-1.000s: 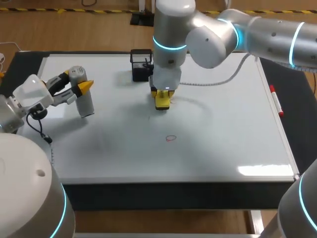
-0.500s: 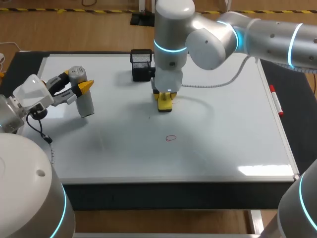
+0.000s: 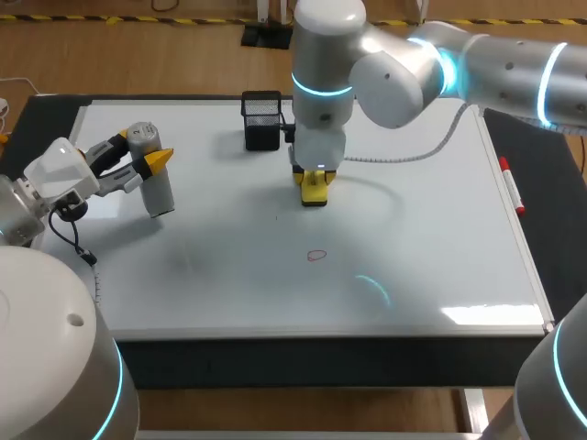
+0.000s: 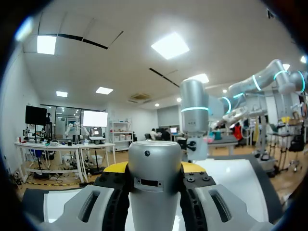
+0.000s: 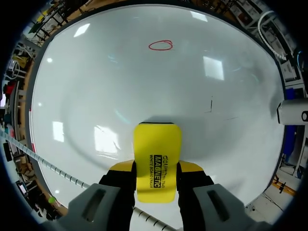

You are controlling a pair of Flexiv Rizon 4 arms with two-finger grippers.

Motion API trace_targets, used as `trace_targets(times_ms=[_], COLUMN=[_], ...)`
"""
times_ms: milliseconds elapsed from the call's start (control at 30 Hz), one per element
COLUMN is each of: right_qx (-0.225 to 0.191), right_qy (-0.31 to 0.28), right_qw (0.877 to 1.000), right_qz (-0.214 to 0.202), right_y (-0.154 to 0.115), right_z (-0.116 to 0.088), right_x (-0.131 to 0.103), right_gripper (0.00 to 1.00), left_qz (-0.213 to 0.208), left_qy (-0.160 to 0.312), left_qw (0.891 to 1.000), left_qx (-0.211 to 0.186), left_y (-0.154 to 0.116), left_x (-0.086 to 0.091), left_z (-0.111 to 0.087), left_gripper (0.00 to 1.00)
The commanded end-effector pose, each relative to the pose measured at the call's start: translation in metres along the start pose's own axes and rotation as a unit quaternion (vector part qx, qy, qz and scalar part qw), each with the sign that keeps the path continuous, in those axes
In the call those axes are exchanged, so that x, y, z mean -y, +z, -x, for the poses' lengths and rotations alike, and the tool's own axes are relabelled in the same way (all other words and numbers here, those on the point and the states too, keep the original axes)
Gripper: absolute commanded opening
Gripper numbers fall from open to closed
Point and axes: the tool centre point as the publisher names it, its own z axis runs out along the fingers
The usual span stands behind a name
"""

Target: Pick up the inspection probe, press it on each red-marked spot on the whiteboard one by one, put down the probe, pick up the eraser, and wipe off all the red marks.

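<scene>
The right gripper (image 3: 314, 186) pinches the yellow eraser (image 5: 158, 159) low over the whiteboard (image 3: 431, 238), with the one visible red mark (image 3: 316, 256) straight ahead toward the near edge, while the left gripper (image 3: 138, 163), clamped on the probe (image 3: 154, 183), sits well apart.

Left arm (image 3: 50, 183): raised at the left edge, wrist roughly level.
Left gripper (image 3: 142, 153): clamped on the upright probe (image 3: 156, 188).
Right arm (image 3: 404, 73): extended past the middle, wrist vertical.
Right gripper (image 5: 156, 167): pointed straight down, clamped on the eraser (image 5: 158, 139).
</scene>
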Motion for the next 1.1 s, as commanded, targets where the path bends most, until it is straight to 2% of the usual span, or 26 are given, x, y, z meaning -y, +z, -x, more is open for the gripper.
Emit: trace_targets(times_ms=[33, 500, 767, 1100], right_qx=[-0.003, -0.015, 0.004, -0.021], right_qy=[0.004, 0.05, 0.066, 0.109], right_qw=[1.0, 0.999, 0.998, 0.994], right_qz=[-0.001, 0.001, 0.004, -0.004], right_y=[0.002, 0.003, -0.02, -0.037], right_z=[-0.012, -0.06, -0.079, -0.138], right_x=[0.001, 0.009, 0.013, 0.026], right_gripper=[0.0, 0.0, 0.0, 0.0], left_qz=[0.0, 0.0, 0.0, 0.0], left_qy=[0.0, 0.0, 0.0, 0.0], left_qw=[1.0, 1.0, 1.0, 1.0], left_qx=[0.001, 0.001, 0.001, 0.001], left_y=[0.0, 0.0, 0.0, 0.0], left_x=[0.001, 0.001, 0.001, 0.001], left_z=[0.0, 0.0, 0.0, 0.0], left_gripper=[0.0, 0.0, 0.0, 0.0])
